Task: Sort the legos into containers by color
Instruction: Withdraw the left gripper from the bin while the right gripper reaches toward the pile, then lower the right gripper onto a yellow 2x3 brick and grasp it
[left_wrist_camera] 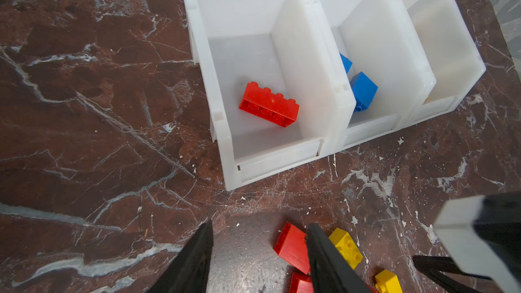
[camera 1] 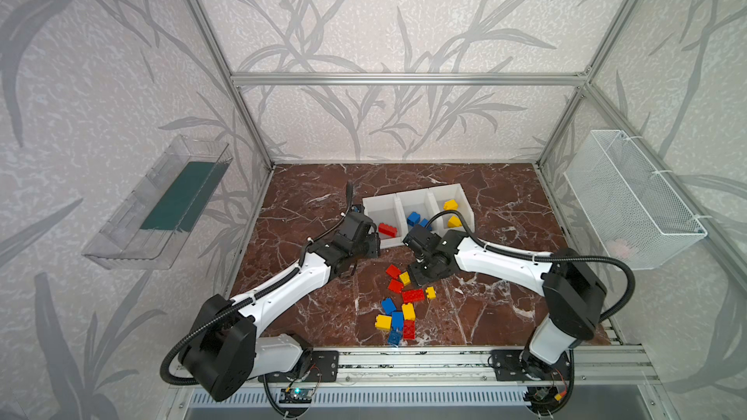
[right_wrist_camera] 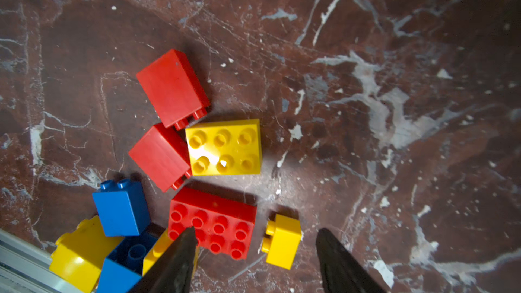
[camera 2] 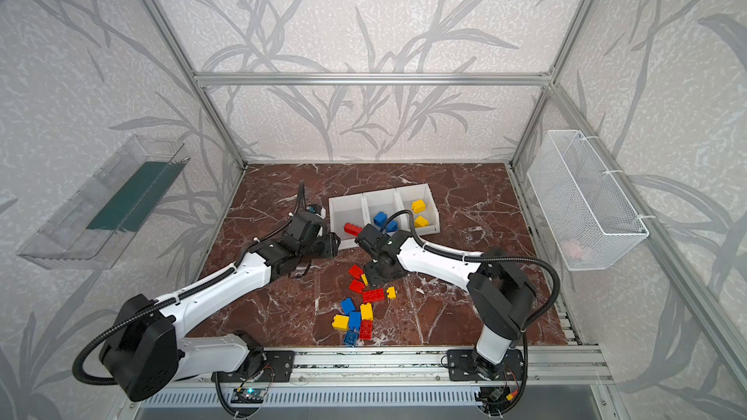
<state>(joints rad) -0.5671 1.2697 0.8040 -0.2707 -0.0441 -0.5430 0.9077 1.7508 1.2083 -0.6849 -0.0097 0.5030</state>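
Note:
Three white containers (camera 1: 382,208) stand in a row at mid-table. The left one (left_wrist_camera: 239,4) holds a red lego (left_wrist_camera: 269,104), the middle one blue legos (left_wrist_camera: 363,90), and the right one yellow legos (camera 1: 450,205). A mixed pile of loose legos (camera 1: 400,305) lies in front of them. My left gripper (left_wrist_camera: 259,229) hangs open and empty before the left container, at the pile's far edge. My right gripper (right_wrist_camera: 255,232) is open above the pile. Below its jaws lie a red eight-stud lego (right_wrist_camera: 212,222) and a small yellow lego (right_wrist_camera: 282,239). A yellow six-stud lego (right_wrist_camera: 224,147) lies just beyond.
A white wire basket (camera 1: 630,204) hangs on the right wall and a clear tray (camera 1: 161,204) on the left wall. An aluminium rail (camera 1: 404,361) carrying both arm bases runs along the front edge. Loose red lego (right_wrist_camera: 172,87) and blue lego (right_wrist_camera: 121,207) crowd the pile.

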